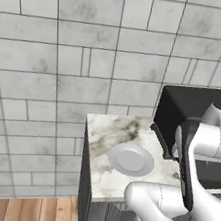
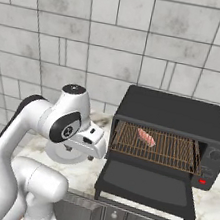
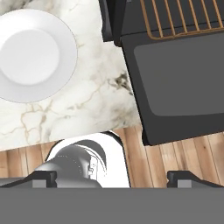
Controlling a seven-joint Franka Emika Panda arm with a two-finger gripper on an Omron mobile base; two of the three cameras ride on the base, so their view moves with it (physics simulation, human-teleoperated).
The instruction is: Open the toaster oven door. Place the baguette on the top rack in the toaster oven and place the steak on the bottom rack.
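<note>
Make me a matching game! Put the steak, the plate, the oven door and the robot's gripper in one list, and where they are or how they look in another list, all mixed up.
Things:
1. steak
2. plate
3. oven door
4. gripper

States:
A. folded down flat, open
B. lying on a rack in the oven
C. open, holding nothing
D. bare, on the marble counter

Pairs: 1-B, 2-D, 3-A, 4-C
</note>
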